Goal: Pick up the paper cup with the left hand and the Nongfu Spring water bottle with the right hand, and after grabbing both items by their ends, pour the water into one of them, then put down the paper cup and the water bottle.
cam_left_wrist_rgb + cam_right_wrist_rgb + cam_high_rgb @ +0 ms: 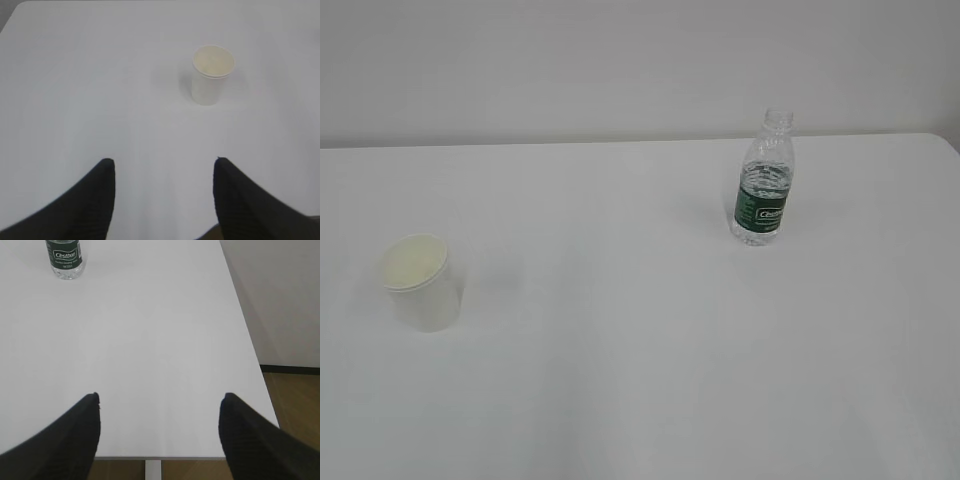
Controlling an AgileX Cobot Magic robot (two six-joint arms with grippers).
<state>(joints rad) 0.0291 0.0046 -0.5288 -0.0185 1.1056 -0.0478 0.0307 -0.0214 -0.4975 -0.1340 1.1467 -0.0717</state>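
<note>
The white paper cup (420, 281) stands upright on the left of the white table (640, 380), its cream inside showing. In the left wrist view the paper cup (212, 75) is ahead and a little right of my left gripper (163, 162), which is open and holds nothing. The capless C'estbon water bottle (763, 192), with its green label, stands upright at the right rear; water shows through its clear wall. In the right wrist view the water bottle (64, 259) is far ahead at upper left, cut by the frame top. My right gripper (160, 397) is open and empty.
The table's right edge (245, 335) runs beside my right gripper, with a pale wall and brown floor (295, 400) beyond. The table's near edge (160, 458) lies just under the right fingertips. A plain wall stands behind the table. Neither arm shows in the exterior view.
</note>
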